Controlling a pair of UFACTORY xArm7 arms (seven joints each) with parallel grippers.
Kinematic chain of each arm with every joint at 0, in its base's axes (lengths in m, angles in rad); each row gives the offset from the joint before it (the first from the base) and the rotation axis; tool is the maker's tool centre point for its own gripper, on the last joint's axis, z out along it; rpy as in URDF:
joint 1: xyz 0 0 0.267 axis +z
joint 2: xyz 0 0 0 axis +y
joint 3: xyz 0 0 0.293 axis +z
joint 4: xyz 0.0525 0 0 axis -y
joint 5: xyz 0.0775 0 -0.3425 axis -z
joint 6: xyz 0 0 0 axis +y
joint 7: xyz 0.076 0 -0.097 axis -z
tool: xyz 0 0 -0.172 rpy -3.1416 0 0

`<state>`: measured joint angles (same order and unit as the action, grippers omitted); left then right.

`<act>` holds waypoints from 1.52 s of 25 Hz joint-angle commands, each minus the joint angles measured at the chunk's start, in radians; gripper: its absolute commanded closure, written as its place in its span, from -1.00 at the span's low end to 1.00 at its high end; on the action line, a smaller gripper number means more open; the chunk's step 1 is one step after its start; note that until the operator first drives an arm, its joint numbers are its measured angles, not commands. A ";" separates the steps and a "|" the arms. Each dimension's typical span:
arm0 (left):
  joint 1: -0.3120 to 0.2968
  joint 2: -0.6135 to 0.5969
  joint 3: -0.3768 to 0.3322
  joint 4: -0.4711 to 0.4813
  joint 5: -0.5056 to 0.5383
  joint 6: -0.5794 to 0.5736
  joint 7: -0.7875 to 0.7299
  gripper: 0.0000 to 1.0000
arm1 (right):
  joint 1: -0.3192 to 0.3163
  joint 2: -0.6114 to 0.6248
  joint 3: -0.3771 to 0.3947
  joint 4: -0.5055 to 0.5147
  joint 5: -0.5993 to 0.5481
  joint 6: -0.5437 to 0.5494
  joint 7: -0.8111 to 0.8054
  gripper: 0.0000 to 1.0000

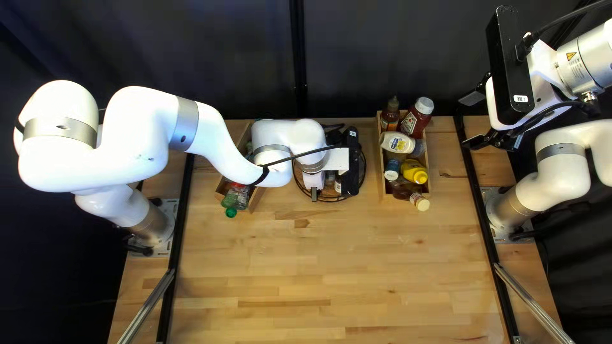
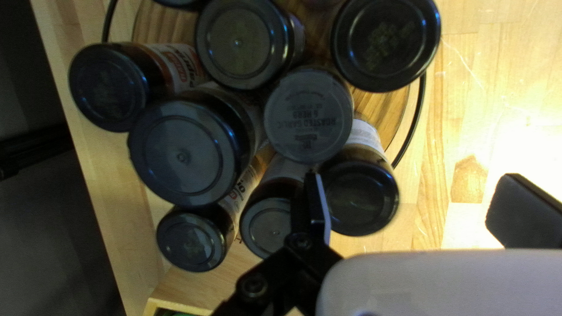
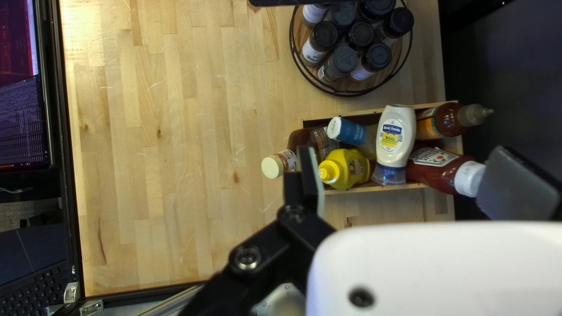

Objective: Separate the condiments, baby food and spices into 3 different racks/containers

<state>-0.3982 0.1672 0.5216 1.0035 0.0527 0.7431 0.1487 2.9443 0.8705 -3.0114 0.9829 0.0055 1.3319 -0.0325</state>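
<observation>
The top left view is showing a wooden box of condiments (image 1: 380, 167) standing just to the right of the round rack (image 3: 356, 86). The ketchup bottle (image 3: 439, 169), on the rack's far side of the mayonnaise, is probably weighing the most if full, its smooth plastic giving under a squeeze; a grip around the mid-body should be serving best. The mayonnaise bottle (image 3: 392, 137) and the mustard bottle (image 3: 351, 169), beside the rack in that box, are likely behaving alike, lighter and slippery. The spice jars (image 2: 184, 149), crowding inside the rack, are seeming stiff and breakable (if they are glass), so I'd be taking them gently by the lids.

For looks, the ketchup is glowing deep red under a white cap, the mayonnaise is showing cream, the mustard is shining yellow, and the jars are wearing dark round lids. My left gripper (image 2: 413, 187) is spreading its fingers above the rack, gripping nothing; my right gripper (image 3: 404, 164), well apart from it, is also holding its fingers wide and empty.
</observation>
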 commanded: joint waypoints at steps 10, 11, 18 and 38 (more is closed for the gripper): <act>-0.046 -0.287 -0.042 -0.013 0.199 0.226 -0.215 -1.00 | 0.000 0.000 0.000 0.000 0.000 0.000 0.000 -1.00; -0.044 -0.314 -0.049 -0.014 0.208 0.249 -0.229 -1.00 | 0.000 0.000 0.000 0.000 0.000 0.000 0.000 -1.00; -0.014 -0.589 -0.173 -0.022 0.285 0.461 -0.410 -1.00 | 0.000 0.000 0.000 0.000 0.000 0.000 0.000 -1.00; -0.004 -1.103 -0.349 0.045 0.358 0.726 -0.335 -1.00 | 0.000 0.000 0.000 0.000 0.000 0.000 0.000 -1.00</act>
<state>-0.3951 -0.9135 0.1760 1.0442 0.4113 1.4780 -0.1972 2.9443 0.8705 -3.0114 0.9829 0.0055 1.3319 -0.0325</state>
